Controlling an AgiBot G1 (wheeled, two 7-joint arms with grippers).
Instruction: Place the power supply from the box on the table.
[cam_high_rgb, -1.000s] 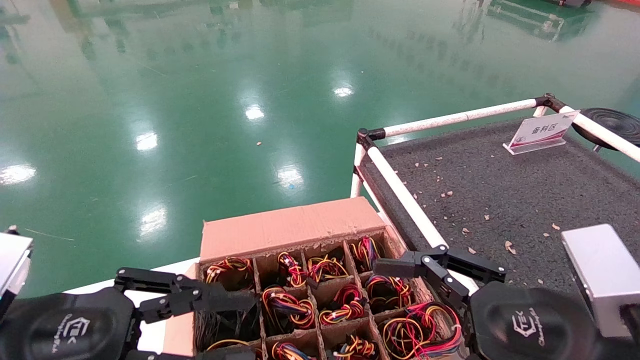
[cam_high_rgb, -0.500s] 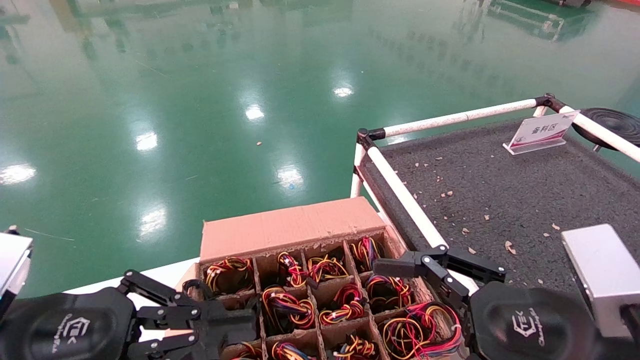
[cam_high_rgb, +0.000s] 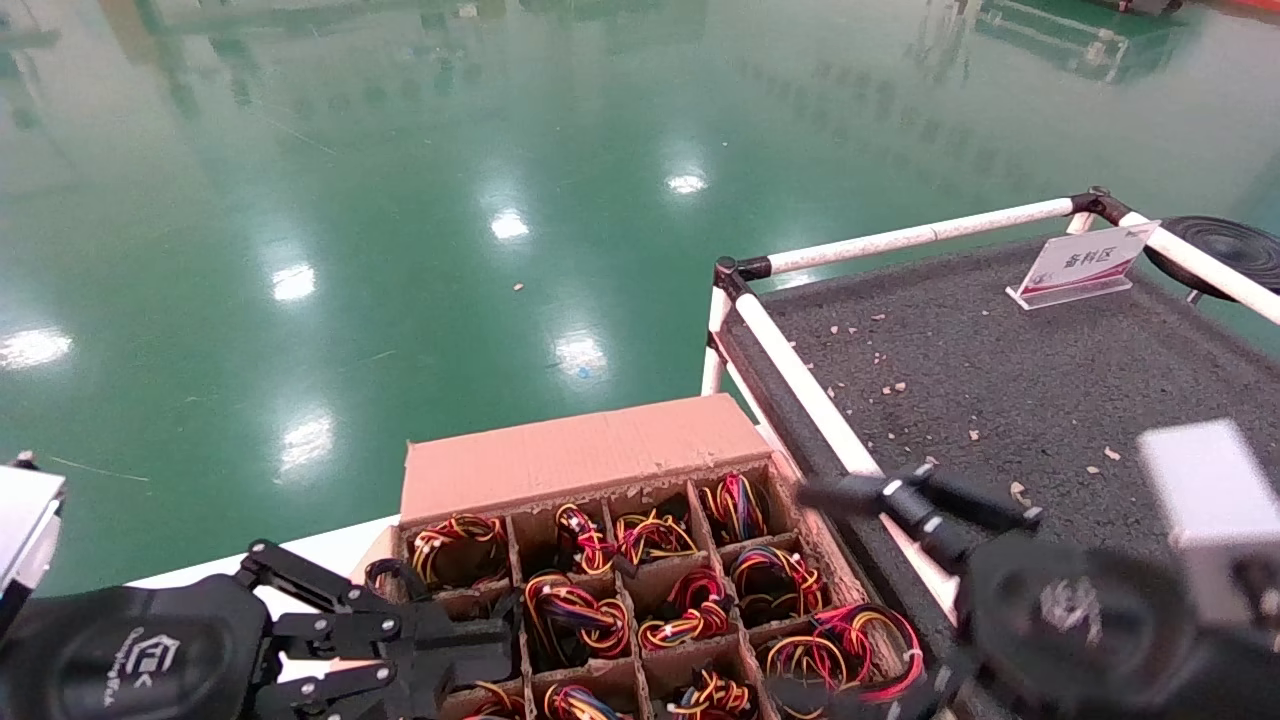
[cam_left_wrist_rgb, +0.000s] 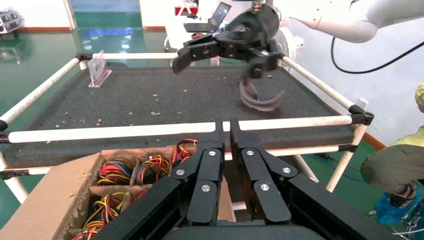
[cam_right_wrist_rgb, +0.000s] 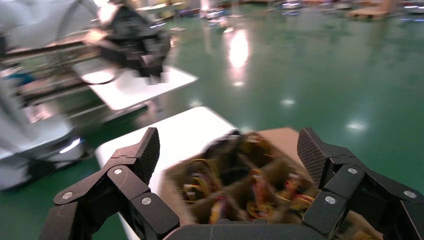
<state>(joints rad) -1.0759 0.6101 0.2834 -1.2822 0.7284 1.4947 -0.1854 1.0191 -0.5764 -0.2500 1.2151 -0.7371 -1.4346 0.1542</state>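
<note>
While the left gripper (cam_left_wrist_rgb: 224, 131) shows clenched by the box (cam_high_rgb: 560, 460), the right gripper (cam_right_wrist_rgb: 227, 150) gapes over the table (cam_high_rgb: 1000, 370) rail.

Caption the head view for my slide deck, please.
Left claw shut at the box; right claw open by the table.

Glossy green floor (cam_high_rgb: 420, 200) mirrors ceiling lights — a dark-topped platform (cam_right_wrist_rgb: 150, 87) stands beyond
</note>
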